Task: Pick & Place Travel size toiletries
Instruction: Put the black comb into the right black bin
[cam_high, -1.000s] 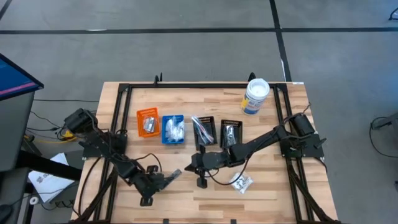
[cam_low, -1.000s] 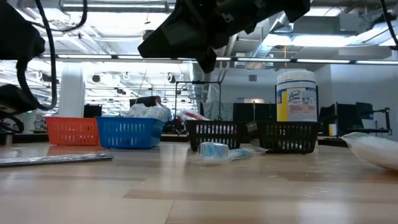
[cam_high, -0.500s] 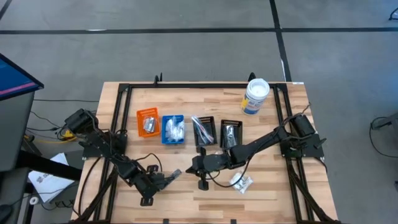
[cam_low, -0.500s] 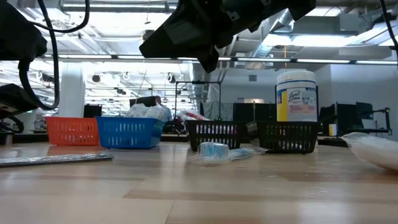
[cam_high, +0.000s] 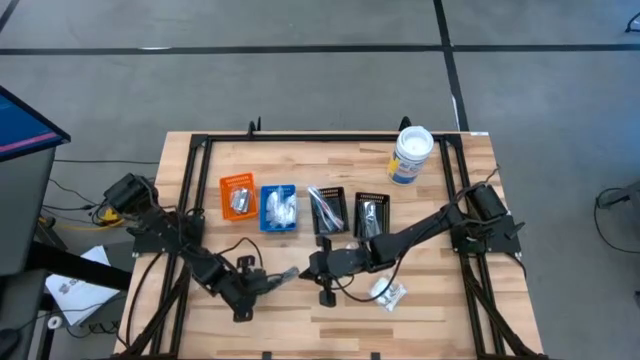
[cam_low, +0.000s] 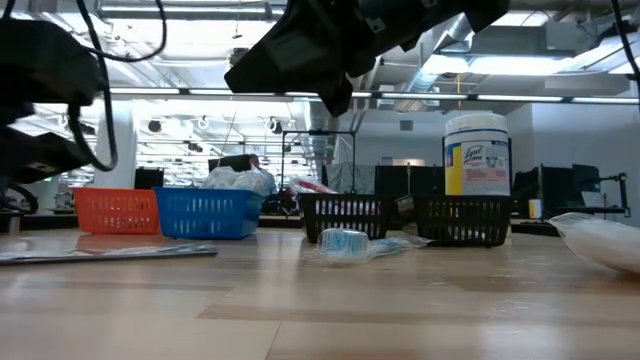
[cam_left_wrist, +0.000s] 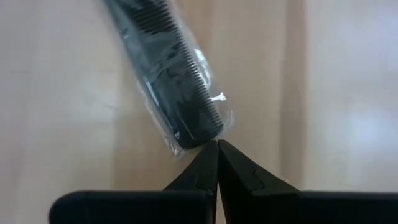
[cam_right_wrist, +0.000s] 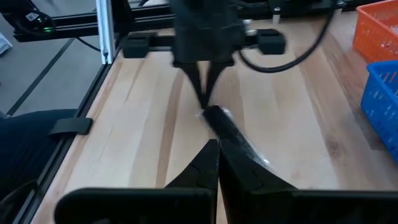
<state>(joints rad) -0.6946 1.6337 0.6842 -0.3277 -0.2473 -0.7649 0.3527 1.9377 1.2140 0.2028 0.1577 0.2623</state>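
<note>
A black comb in a clear wrapper (cam_high: 284, 275) lies flat on the table between my two grippers; it also shows in the low view (cam_low: 110, 253) and the left wrist view (cam_left_wrist: 165, 74). My left gripper (cam_high: 262, 281) is shut, low at the comb's left end. My right gripper (cam_high: 316, 268) is shut and hangs above the table just right of the comb, which shows past it in the right wrist view (cam_right_wrist: 233, 134). A white crinkly packet (cam_high: 388, 292) lies on the table farther right. My left gripper (cam_left_wrist: 217, 143) meets the wrapper's end (cam_left_wrist: 186, 148) at the comb's left end with the tips of its shut fingers, slanting down from the table's left. Whether any film is caught between the tips, I cannot tell. The comb lies flat on the table.
An orange bin (cam_high: 238, 195), a blue bin (cam_high: 278, 207) and two black bins (cam_high: 327, 210) (cam_high: 367, 213) stand in a row beyond the grippers, each with small items inside. A white tub (cam_high: 411, 155) stands at the far right. Black frame rails edge the table.
My left gripper has moved toward the table's right and a little toward its far edge, closer to the right gripper. The comb has slid along the table the same way, staying flat.
</note>
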